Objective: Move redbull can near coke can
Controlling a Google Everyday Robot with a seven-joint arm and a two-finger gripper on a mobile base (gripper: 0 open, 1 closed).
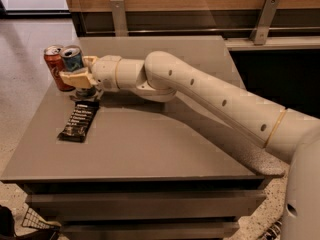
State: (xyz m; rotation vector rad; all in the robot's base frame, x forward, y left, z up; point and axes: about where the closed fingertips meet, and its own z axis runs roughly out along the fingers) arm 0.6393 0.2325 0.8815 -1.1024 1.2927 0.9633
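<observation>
The coke can [54,67], red with white script and a silver top, stands upright near the table's far left edge. The redbull can [72,59], slim, blue and silver, stands right beside it on its right; the two look to be touching or nearly so. My gripper [79,75] reaches in from the right on a long cream arm and is shut on the redbull can; its fingers [75,78] wrap the can's lower half and hide it.
A dark snack bar wrapper [78,121] lies flat on the grey table [150,144], just in front of the gripper. The table's left edge runs close to the cans. A wooden wall with metal brackets stands behind the table.
</observation>
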